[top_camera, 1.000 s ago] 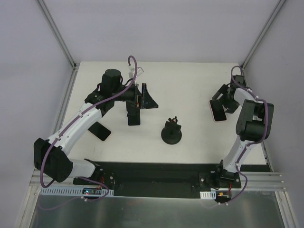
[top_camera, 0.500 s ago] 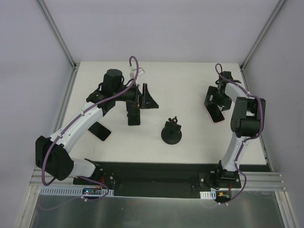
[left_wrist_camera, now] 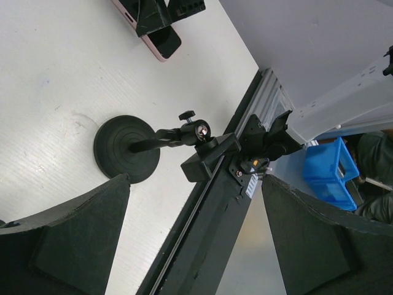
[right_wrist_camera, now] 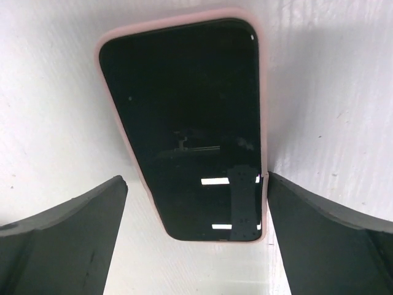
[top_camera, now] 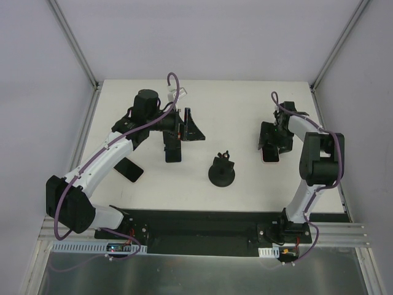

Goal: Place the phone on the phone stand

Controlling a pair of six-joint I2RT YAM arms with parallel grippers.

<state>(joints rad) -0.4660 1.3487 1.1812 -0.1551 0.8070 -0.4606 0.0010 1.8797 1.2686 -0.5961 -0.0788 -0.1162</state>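
White counter (top_camera: 245, 190) holds a pink-cased phone (right_wrist_camera: 184, 123) flat at right; right jaws straddle it, wide open and empty, to pinch; left jaws open, empty.

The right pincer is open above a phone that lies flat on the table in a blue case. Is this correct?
Not fully. The case is pink, not blue, as the right wrist view shows. The right pincer is open above the phone, which lies flat on the table.

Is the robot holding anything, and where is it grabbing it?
Nothing is held. The right gripper hangs open over the pink-cased black phone lying flat on the white table; the left gripper is open and empty.
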